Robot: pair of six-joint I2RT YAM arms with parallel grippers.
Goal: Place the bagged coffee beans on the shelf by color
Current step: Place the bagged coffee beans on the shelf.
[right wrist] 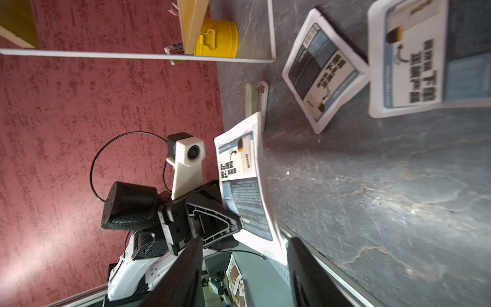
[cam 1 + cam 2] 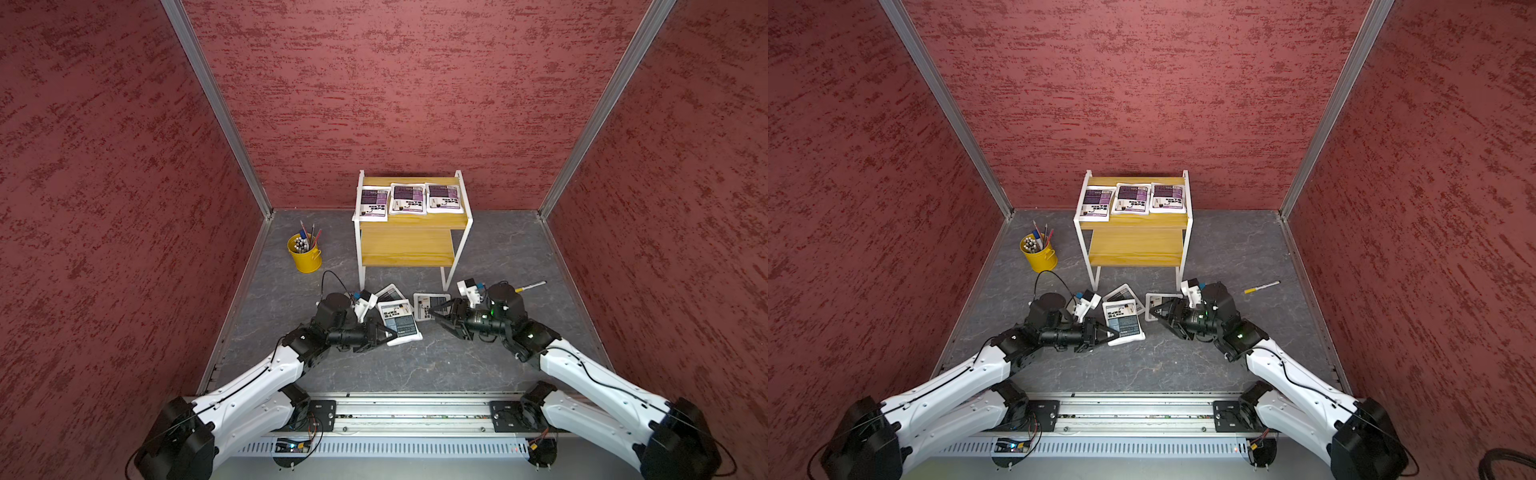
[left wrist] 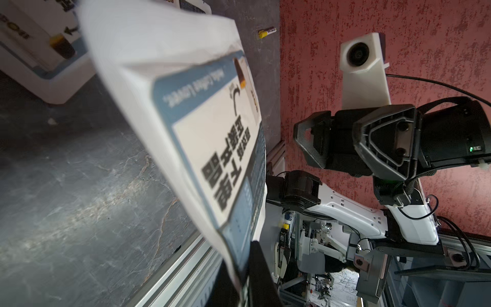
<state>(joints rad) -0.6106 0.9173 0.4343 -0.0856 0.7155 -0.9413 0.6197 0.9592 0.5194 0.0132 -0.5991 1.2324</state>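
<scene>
Even bright light, soft shadows; wrist-view foregrounds blurred, wide-angle edge distortion.

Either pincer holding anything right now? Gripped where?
Left pincer clamps a grey-blue pouch by its near edge; right pincer is open, holding nothing.

Three pouches (image 2: 407,198) sit in a row on the upper board of the shelf (image 2: 468,232), with the pen bucket (image 2: 305,257) to its left. Before the shelf, my left gripper (image 2: 390,333) holds one pouch (image 2: 400,323) off the floor. A second pouch (image 2: 390,293) lies behind it, and a third pouch (image 2: 426,301) lies to the right at my right gripper (image 2: 434,314). A marker (image 2: 532,286) lies farther right.
</scene>
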